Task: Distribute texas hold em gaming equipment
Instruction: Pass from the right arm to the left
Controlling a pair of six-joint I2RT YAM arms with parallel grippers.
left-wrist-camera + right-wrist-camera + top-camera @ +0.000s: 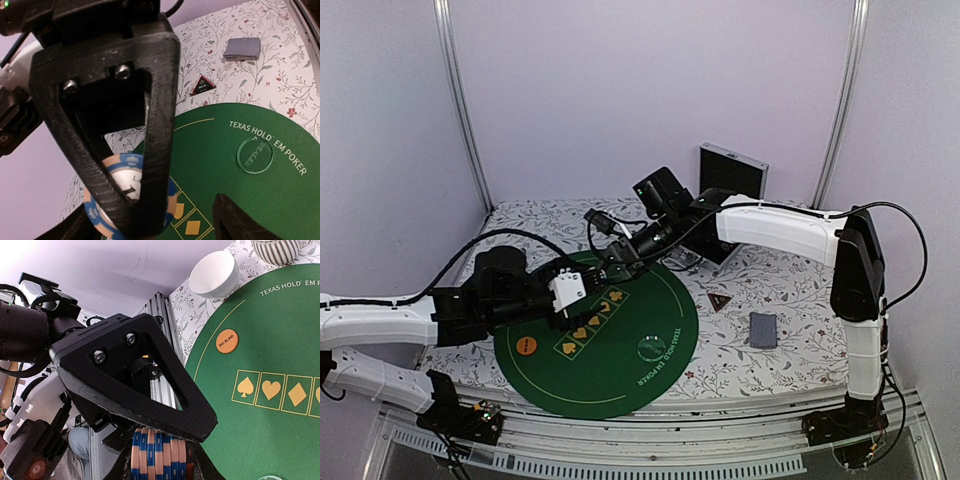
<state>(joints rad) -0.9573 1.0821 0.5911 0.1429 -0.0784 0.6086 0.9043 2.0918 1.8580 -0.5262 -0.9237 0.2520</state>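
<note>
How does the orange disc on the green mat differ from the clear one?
The orange disc is opaque and reads BIG BLIND; the clear disc is see-through and reads DEALER. The orange disc lies near the mat's left edge, the clear disc nearer its right edge, beside the printed lettering. Both are round and lie flat on the green mat.

A blue-and-orange poker chip is largely covered by a jaw of the left gripper and cut off by the lower edge, so any contact with the jaws cannot be told. The stack of poker chips in the right gripper is hidden on top by a jaw and cropped below. The striped cup is cut by the upper edge, and the print on the small triangle cannot be read.
</note>
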